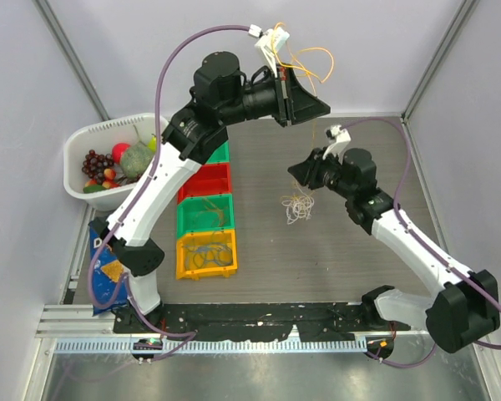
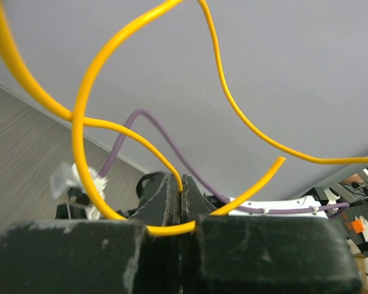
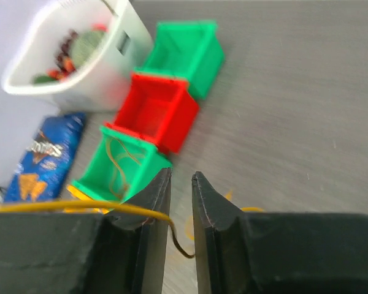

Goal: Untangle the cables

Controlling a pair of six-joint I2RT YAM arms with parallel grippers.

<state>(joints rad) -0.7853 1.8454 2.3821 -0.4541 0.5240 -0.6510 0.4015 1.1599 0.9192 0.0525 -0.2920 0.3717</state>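
Observation:
My left gripper point(image 1: 307, 102) is raised high at the back and shut on a yellow cable point(image 1: 311, 63). In the left wrist view the jaws point(image 2: 181, 181) are pressed together on that cable point(image 2: 92, 92), which loops wide above them. A pale tangle of cables point(image 1: 298, 207) lies on the table at centre. My right gripper point(image 1: 303, 174) hovers well above the tangle. In the right wrist view its jaws point(image 3: 181, 177) stand a little apart, and a thin yellow cable point(image 3: 135, 210) crosses the left finger and hangs loose in the gap.
A row of bins stands left of centre: green point(image 1: 220, 153), red point(image 1: 207, 181), green point(image 1: 205, 215) and yellow point(image 1: 206, 254), the last two with cables inside. A white basket point(image 1: 77, 154) of fruit is at far left, with a blue chips bag point(image 1: 104, 271) below it.

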